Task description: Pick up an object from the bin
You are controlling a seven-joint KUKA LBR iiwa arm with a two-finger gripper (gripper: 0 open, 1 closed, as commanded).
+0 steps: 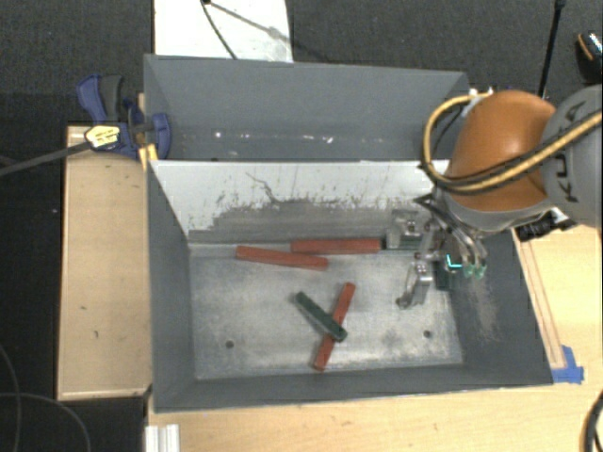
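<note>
Red stick (345, 298) partly under green stick (318, 315)

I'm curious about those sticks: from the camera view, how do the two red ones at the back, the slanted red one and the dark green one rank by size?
1. Back-left red stick, back-right red stick and slanted red stick: too alike to rank.
2. Dark green stick: clearly shortest.

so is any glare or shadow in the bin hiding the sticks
Camera view: glare whitens the upper back wall, above the two red sticks, which it does not reach; the green stick lying across a third red stick throws barely any shadow; the bin's right wall by the gripper looks darker, probably the arm's shade.
</note>
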